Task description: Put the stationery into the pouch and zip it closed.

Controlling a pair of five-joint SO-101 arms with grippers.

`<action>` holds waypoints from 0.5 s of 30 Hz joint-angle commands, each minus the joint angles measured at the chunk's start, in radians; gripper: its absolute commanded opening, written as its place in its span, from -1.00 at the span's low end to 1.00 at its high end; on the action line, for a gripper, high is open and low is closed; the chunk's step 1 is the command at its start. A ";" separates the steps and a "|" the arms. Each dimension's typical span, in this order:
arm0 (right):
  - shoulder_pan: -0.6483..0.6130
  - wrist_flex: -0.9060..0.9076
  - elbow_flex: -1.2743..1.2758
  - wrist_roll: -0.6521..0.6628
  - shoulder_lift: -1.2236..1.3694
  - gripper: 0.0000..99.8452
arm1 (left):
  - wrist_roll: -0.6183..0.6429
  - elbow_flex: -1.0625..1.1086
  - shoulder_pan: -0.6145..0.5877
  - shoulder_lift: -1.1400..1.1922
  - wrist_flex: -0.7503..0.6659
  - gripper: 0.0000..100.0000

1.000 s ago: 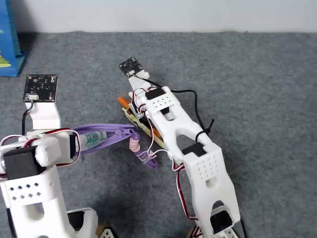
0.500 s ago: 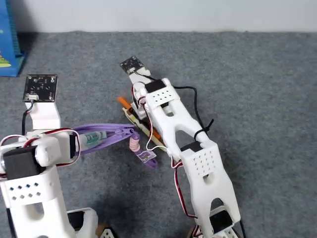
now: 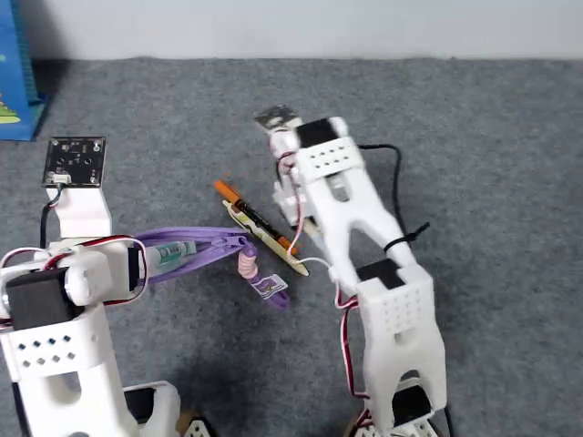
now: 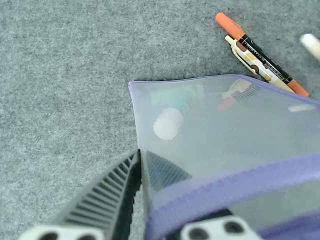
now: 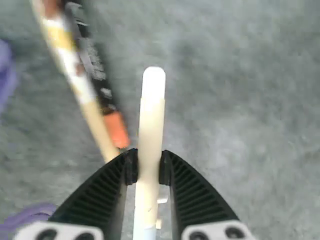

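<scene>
On the grey mat (image 3: 474,118), largest to smallest:

- left arm (image 3: 64,319): low at the near corner, holding up one end of the pouch.
- right arm (image 3: 364,228): stretched out over mid-mat, wrist just past the loose pens.
- pouch (image 3: 196,248): purple, translucent, standing on edge between the two arms. The left gripper (image 4: 141,162) is pinched on its rim, one finger each side of the wall beside the zip band. It already holds a white capped tube (image 4: 168,123) plus green and red bits I can't identify.
- orange marker (image 4: 262,55) and cream pen (image 4: 250,61): lying side by side, touching, on the mat just past the pouch's far end. Both are not yet packed.
- white stick (image 5: 151,115): clamped between the right gripper (image 5: 148,161) jaws, tip poking out ahead, clear of the mat (looks like the item in transit).
- zip pull (image 3: 248,264): pink charm at the pouch's far end, with a tag lying on the mat below it.

My read is that the step is feeding the stick into the pouch.
- I can't tell how wide the mouth gapes, so check that first.
- Line the stick up along the zip line and enter tip first at a shallow angle.
- Let go only once most of its length is inside.
- The left pinch should brace the wall.
- Steer clear of the charm and of the pair on the mat.
</scene>
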 commanded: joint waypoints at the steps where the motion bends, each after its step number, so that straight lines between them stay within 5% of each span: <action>1: 0.061 0.012 -0.029 0.014 0.008 -0.98 | 0.005 0.001 0.011 0.005 0.009 -0.97; 9: 0.048 -0.005 -0.031 0.015 0.108 -0.78 | 0.005 0.001 0.012 0.005 0.008 -0.97; 15: 0.039 -0.041 -0.032 0.015 0.124 -0.91 | 0.005 0.001 0.014 0.005 0.005 -0.97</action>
